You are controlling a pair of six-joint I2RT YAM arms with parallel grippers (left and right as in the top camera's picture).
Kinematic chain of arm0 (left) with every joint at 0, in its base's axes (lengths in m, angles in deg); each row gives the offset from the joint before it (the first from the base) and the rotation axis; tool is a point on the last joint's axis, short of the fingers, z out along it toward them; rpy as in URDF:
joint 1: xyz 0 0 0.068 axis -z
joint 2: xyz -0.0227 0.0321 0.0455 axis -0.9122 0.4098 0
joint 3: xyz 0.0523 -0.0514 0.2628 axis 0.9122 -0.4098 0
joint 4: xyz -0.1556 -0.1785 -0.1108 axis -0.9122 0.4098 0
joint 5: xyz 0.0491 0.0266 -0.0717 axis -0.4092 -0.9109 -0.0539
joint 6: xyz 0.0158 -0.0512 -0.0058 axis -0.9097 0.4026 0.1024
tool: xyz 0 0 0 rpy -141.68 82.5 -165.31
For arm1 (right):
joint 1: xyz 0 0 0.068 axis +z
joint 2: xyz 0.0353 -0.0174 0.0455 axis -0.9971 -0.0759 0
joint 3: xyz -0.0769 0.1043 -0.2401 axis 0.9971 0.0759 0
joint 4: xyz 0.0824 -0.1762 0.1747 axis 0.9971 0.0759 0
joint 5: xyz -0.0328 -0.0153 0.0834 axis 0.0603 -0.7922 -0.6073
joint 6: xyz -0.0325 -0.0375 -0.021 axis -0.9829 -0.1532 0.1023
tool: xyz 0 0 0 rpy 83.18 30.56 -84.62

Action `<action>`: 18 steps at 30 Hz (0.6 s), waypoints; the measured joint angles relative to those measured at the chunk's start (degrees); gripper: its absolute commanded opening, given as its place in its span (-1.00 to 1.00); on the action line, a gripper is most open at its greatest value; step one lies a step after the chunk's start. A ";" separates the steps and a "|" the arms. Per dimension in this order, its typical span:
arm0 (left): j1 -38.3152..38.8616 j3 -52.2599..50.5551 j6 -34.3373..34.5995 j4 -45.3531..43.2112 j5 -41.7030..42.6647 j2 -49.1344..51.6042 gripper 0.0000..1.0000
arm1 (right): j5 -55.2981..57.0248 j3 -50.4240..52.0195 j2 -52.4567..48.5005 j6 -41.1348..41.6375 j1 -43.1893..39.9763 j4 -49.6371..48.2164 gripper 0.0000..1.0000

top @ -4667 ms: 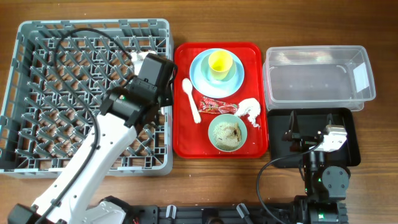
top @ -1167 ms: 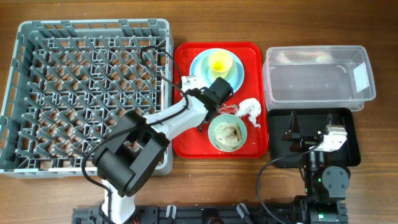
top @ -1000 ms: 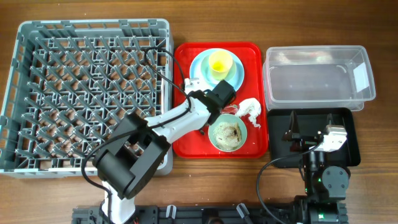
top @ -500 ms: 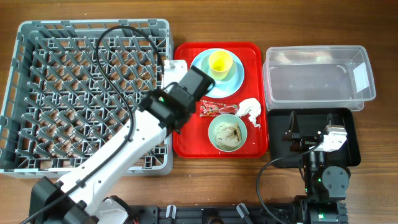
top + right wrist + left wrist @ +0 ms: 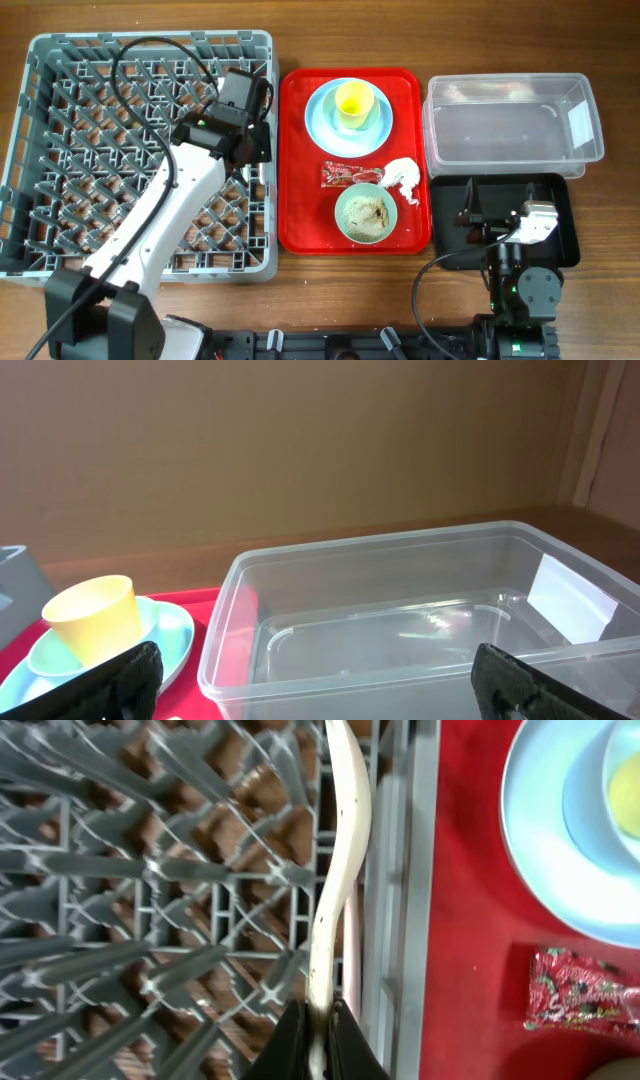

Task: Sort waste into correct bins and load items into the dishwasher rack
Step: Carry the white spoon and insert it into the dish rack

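Barely begun, we pinch the spoon [image 5: 345, 840] in our left claw [image 5: 318, 1030] over the rack's [image 5: 150, 40] right edge; our right claw [image 5: 498, 210] gapes empty; cup [image 5: 353, 100], plate [image 5: 325, 125], two bowls, wrapper [image 5: 350, 174] and tissue [image 5: 403, 175] lie on the tray [image 5: 300, 230].

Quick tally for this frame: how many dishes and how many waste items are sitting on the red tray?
Dishes: 4 (plate, cup, two bowls)
Waste: 3 (wrapper, tissue, food scraps in one bowl)
Total: 7
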 measured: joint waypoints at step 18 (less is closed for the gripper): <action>0.15 -2.36 2.64 -2.19 -0.04 6.54 -0.55 | 0.00 0.00 0.00 0.00 0.00 0.00 1.00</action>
